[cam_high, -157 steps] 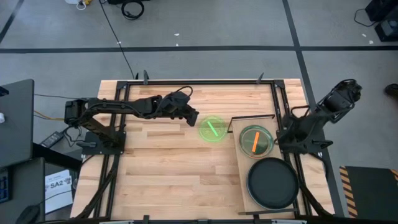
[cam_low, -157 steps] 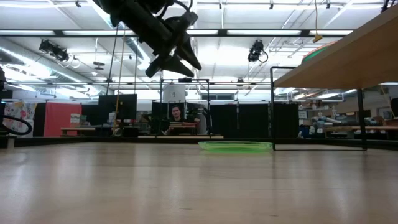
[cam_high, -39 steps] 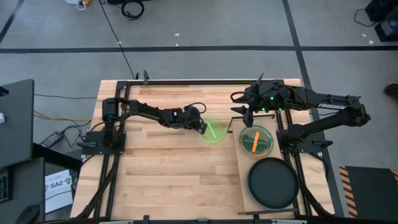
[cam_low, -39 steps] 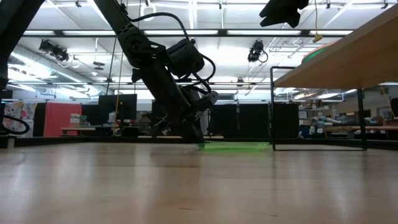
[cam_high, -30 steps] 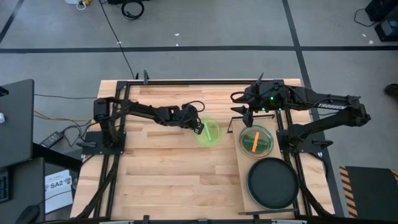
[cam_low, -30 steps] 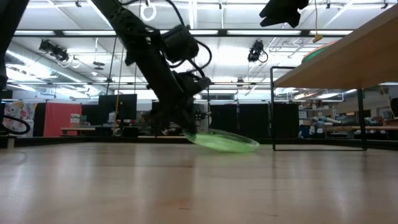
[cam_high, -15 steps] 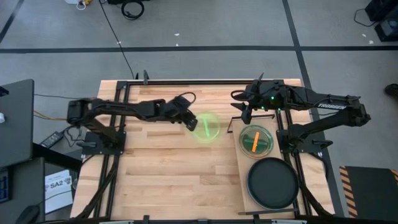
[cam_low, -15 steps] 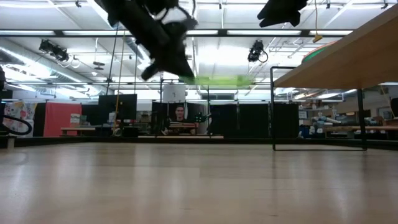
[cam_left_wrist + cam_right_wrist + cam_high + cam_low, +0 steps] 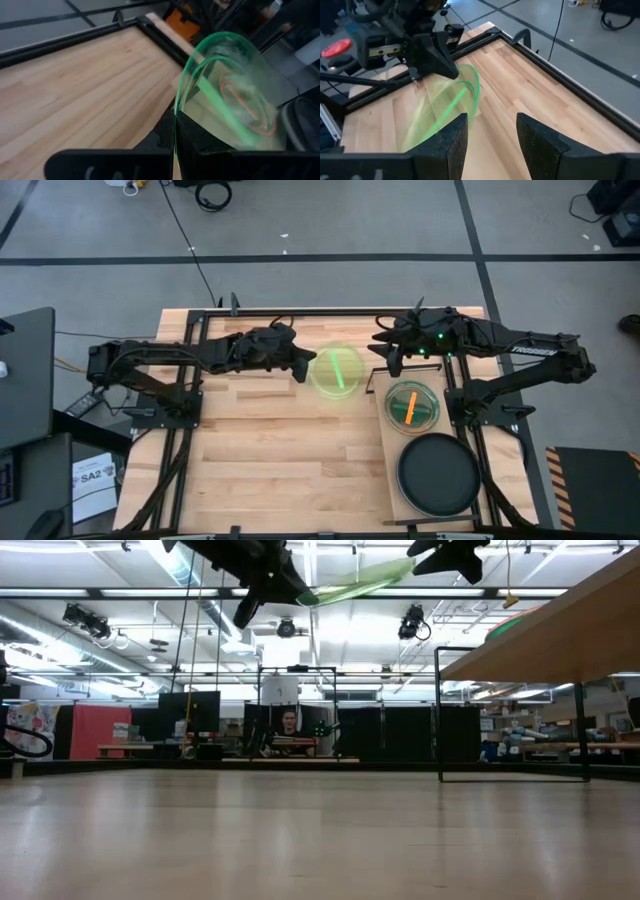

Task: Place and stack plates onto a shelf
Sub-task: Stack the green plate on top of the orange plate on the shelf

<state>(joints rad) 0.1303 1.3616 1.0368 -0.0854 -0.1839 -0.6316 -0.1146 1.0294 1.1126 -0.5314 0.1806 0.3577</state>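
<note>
Left wrist view: left tool (image 9: pixel 176 131) is clamped on the rim of the lime green plate (image 9: pixel 225 92), which shows its face as a wide oval ahead and to the right of its fingers.
Plate look: translucent lime green, round, thin bright rim, a green streak across its face; the orange plate (image 9: pixel 247 107) shows through it.
Plate tilt: in the low view the lime green plate (image 9: pixel 355 583) is lifted well above the tabletop (image 9: pixel 300 840), its far edge raised, sloping up away from the left tool (image 9: pixel 290 590).
Plate place: in the high view the lime green plate (image 9: pixel 336 372) hangs just beyond the left tool (image 9: pixel 303 366), between it and the right tool (image 9: pixel 385 360).
Right tool: its fingers (image 9: pixel 445 142) stand apart, holding nothing; it hovers near the shelf (image 9: pixel 392 455) corner.
Shelf, beyond the plate: the orange plate (image 9: pixel 411 405) lies flat in a stack, with a black plate (image 9: pixel 438 474) flat just beside it, farther along the board.
</note>
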